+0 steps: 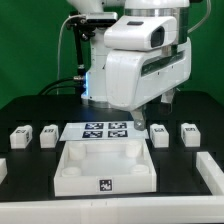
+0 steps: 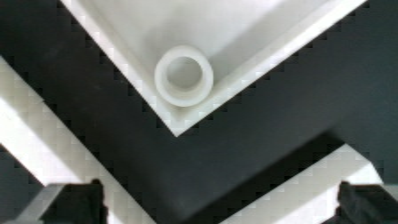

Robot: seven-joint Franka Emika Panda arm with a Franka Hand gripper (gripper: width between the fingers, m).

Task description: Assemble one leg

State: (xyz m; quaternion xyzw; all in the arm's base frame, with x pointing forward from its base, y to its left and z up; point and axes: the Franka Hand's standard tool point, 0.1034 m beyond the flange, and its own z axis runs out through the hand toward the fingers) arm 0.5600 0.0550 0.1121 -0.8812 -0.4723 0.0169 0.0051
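Hovering over one corner of the tray (image 2: 196, 20) - the wrist view looks straight down onto that corner, with a round socket (image 2: 183, 78) sitting just inside the point where the two rims meet. Which of the tray's corners this is, I cannot tell from the wrist view.

The fingers (image 2: 57, 205) show as two dark tips at the frame edge, spread well apart. Only black worktop (image 2: 214, 170) and white strips lie between them, so they are open and hold nothing.

Exterior view, clock positions read from the tray's centre:
- The arm (image 1: 140, 55) takes up the 12 o'clock part of the scene, its white head hanging above the tray's far side, toward 1 o'clock.
- The marker board (image 1: 105, 129) lies flat at 12 o'clock, just beyond the tray's far rim.
- The legs (image 1: 158, 133) are all four on the worktop, none in contact with the fingers. Two stand side by side at about 2 o'clock, just beside the marker board's end. The other two stand side by side at about 10 o'clock, past the board's opposite end. Each pair is apart from the tray, and marker tags are visible on the blocks.
- The tray carries one square tag (image 1: 105, 184) on its near wall at 6 o'clock.
- White parts are cut off by the frame at 9 and 3 o'clock - too little shows to identify them.
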